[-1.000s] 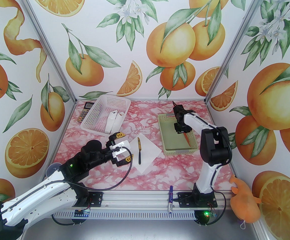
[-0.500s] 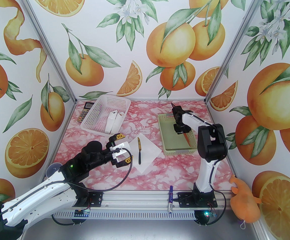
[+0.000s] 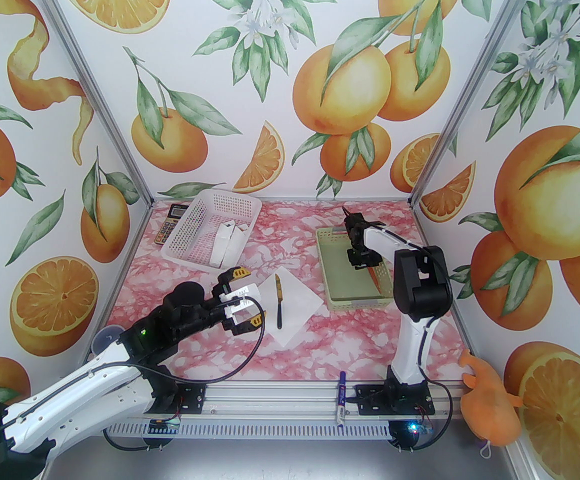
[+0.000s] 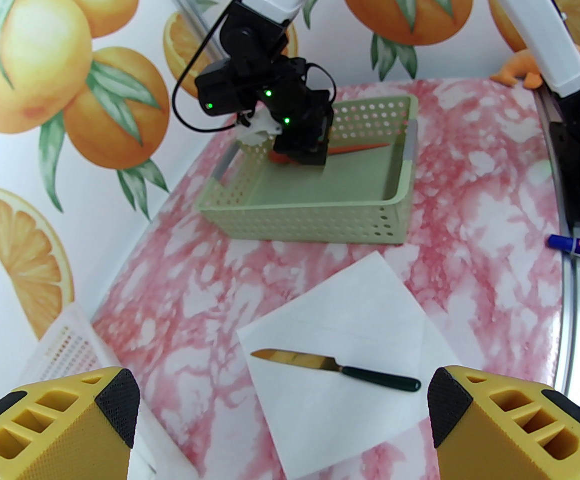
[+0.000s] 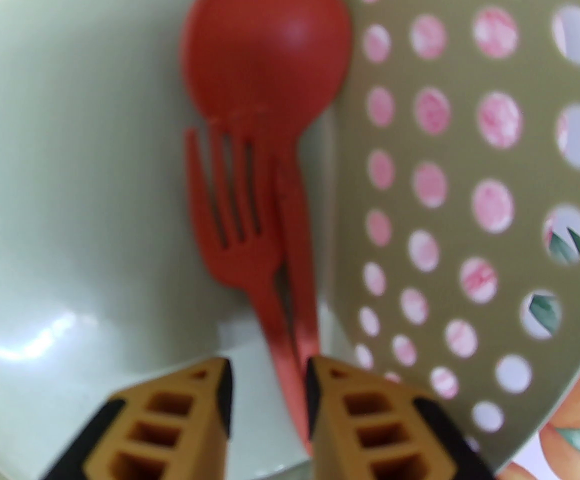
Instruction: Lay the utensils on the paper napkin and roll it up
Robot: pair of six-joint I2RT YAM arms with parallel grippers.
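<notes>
knife [image 3: 279, 302] on napkin [image 3: 298, 309], blade away (handle near)

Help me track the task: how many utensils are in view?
3: a knife on the napkin; a fork and a spoon lying together in the green basket. The right arm may hide more there.

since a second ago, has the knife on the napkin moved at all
No. The knife lies at the same spot on the napkin, its tip just as far from the green basket as before.
</notes>
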